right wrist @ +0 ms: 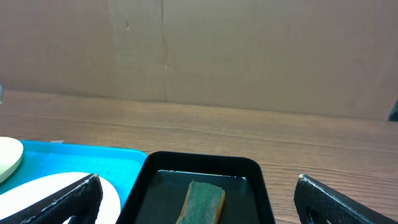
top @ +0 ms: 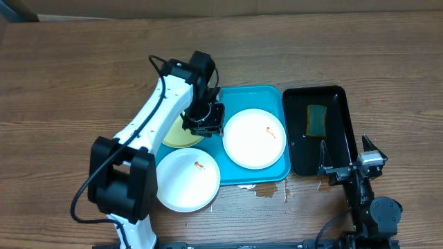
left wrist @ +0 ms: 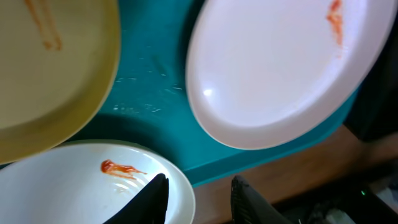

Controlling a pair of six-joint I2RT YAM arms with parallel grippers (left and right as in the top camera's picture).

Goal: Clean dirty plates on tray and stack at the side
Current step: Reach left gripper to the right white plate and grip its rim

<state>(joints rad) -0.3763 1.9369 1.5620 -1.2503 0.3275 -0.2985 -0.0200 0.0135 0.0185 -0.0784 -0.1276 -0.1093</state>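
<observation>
Plates first, from the near edge of the table (top: pixel 69 83). The near white plate (top: pixel 187 181) lies about half on the wood, with its far half overlapping the near left corner of the blue tray (top: pixel 266 97). It carries one orange-red smear. The left pincer (left wrist: pixel 199 198) hangs well above the blue tray, by the far white plate's left rim, its fingers a narrow gap apart with nothing between them. A small brown wet patch (top: pixel 265 191) sits on the wood just beside the tray's near rim.

Inside the blue tray lies the far white plate (top: pixel 252 142), flat, with one smear near its right side. The yellow-green plate (top: pixel 176 138) lies just inside the tray's left rim, partly hidden under the left arm. It has a faint smear and meets the near white plate at its edge.

To the right, just beside the blue tray, the black tray (top: pixel 336 149) holds one green sponge (top: pixel 316 119) towards its far end. The right pincer (right wrist: pixel 198 186) stands at that tray's near end, spread wide and empty.

Count: three plates (two white, one yellow-green), two trays, one sponge.
</observation>
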